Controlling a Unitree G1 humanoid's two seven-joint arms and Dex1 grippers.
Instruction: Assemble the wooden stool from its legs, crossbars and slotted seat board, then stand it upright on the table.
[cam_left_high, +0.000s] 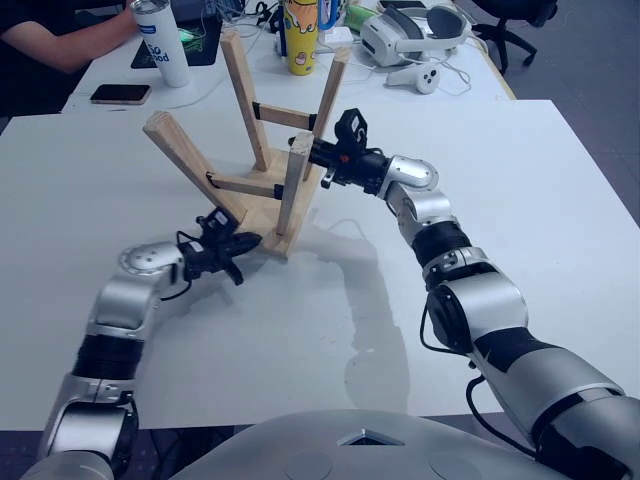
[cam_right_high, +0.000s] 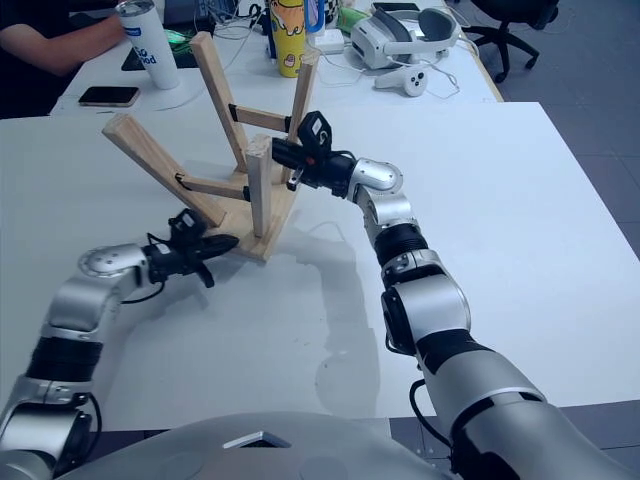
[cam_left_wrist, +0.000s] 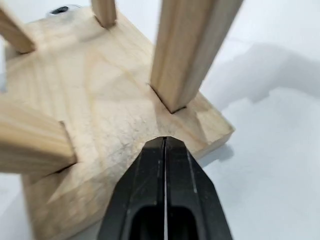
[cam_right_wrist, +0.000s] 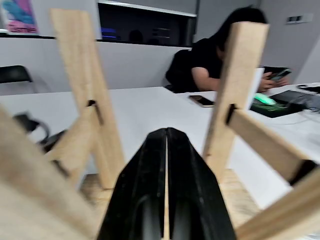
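Unclear whether the right hand (cam_left_high: 312, 152), closed and empty, touches the nearest leg (cam_left_high: 290, 195). The left hand (cam_left_high: 245, 243), likewise closed, meets the seat board (cam_left_wrist: 100, 100) of the pale stool (cam_left_high: 262, 190), which is tipped legs-up on the surface (cam_left_high: 500, 200).

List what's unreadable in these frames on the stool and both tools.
- Seat board top face: turned away in every view, hidden by the board itself.
- Right tool touching the near leg or not: tip overlaps the leg in the eye views; right wrist view blurs up close.
- Left tool touching the board or not: left wrist view cannot settle it.
- Legs past their bases: cut off by left wrist view's edges.
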